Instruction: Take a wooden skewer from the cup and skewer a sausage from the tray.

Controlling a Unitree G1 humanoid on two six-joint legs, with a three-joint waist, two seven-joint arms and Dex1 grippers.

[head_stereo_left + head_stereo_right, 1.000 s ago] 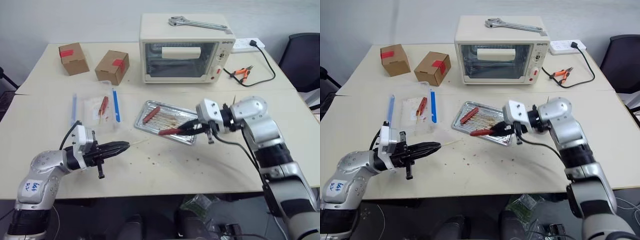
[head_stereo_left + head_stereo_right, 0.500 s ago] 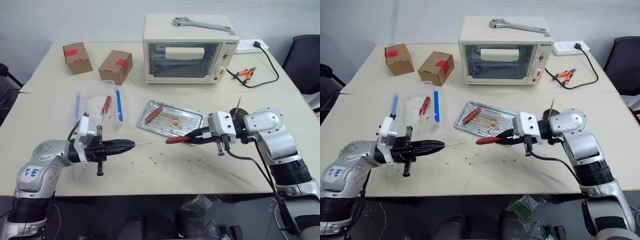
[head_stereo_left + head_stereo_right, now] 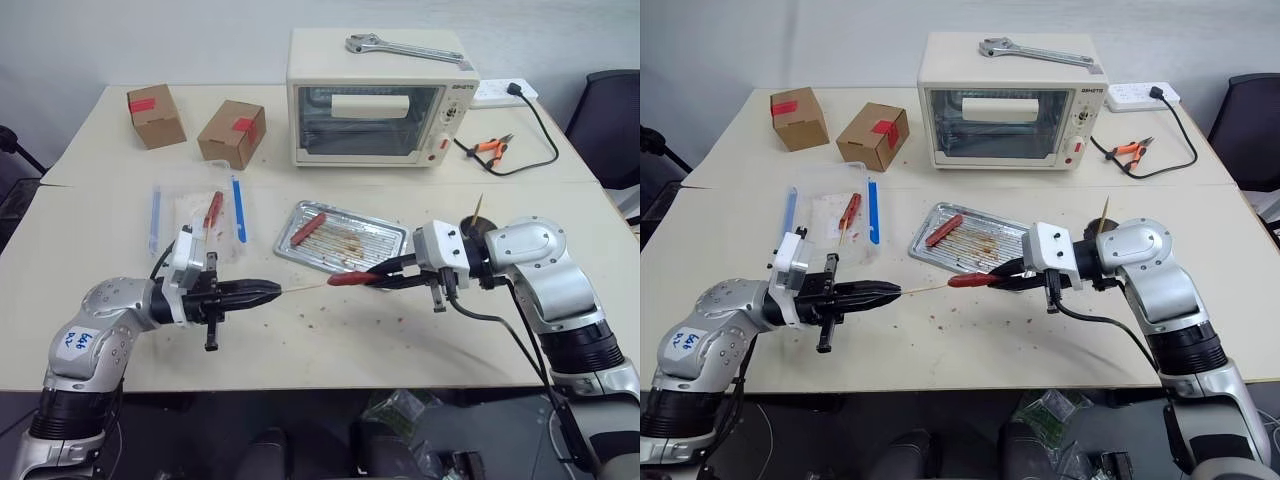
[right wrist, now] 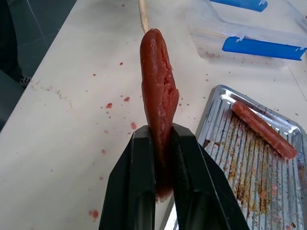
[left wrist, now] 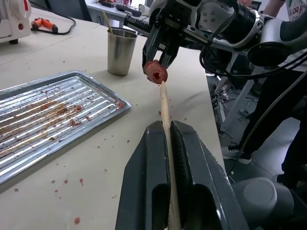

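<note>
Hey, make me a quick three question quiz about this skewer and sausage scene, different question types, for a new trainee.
1. True or false: the left gripper is shut on the wooden skewer.
2. What does the right gripper hold? A) pliers B) the sausage C) the cup
3. How many sausages lie in the tray?

Key: 1 true; 2 B; 3 one.

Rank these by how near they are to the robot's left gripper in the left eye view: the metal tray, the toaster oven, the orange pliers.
From the left gripper:
1. Tray, just beyond it toward the table's middle.
2. Toaster oven, at the table's back.
3. Orange pliers, far back on the right.
</note>
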